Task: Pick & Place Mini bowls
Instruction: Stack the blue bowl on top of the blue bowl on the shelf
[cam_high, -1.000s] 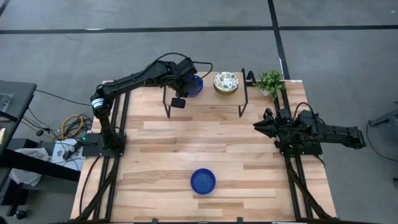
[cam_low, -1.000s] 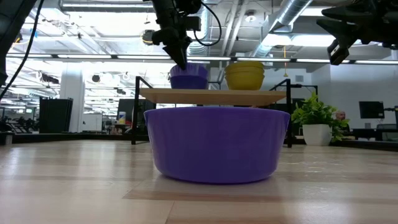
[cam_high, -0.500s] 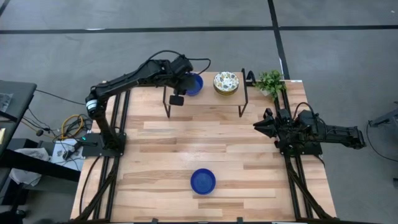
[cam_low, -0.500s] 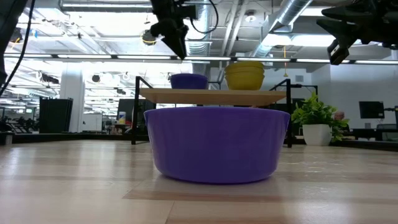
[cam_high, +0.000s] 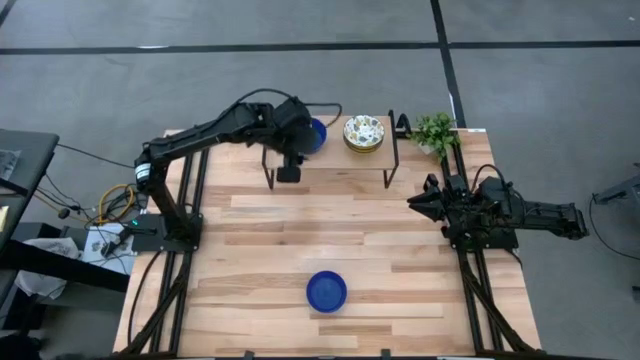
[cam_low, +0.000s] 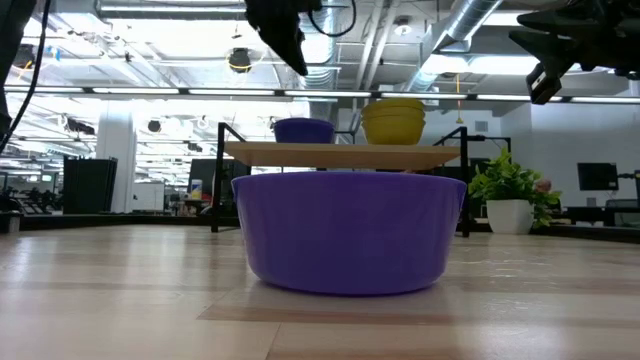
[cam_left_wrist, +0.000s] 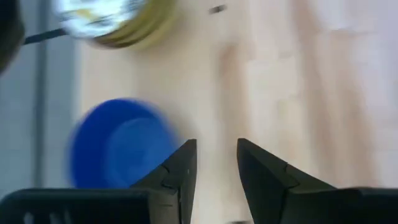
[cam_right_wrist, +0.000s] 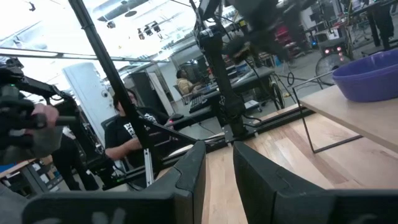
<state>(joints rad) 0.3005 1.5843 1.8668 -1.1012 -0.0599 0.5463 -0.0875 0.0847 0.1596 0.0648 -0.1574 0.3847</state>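
Your left gripper (cam_left_wrist: 214, 171) is hovering above the raised shelf (cam_high: 330, 152) at the far end of the desk (cam_high: 260, 240), its fingers (cam_left_wrist: 177, 177) parted by a narrow gap and grasping nothing. Just beside them on the shelf, a blue mini bowl (cam_high: 314, 134) is sitting apart from the fingertips, clear of any grip. Next along the shelf, a stack of floral mini bowls (cam_high: 364, 132) is resting near the shelf's right legs. Beyond that, a small potted plant (cam_high: 435, 131) is standing at the desk's far right corner. Another blue mini bowl (cam_high: 326, 291) is sitting alone near the desk's front edge, well apart from both arms. Your right gripper (cam_high: 418, 203) is waiting at the desk's right edge, its fingers (cam_right_wrist: 186, 177) slightly parted and empty. In the room behind, a person in a dark shirt (cam_right_wrist: 134, 140) is sitting.
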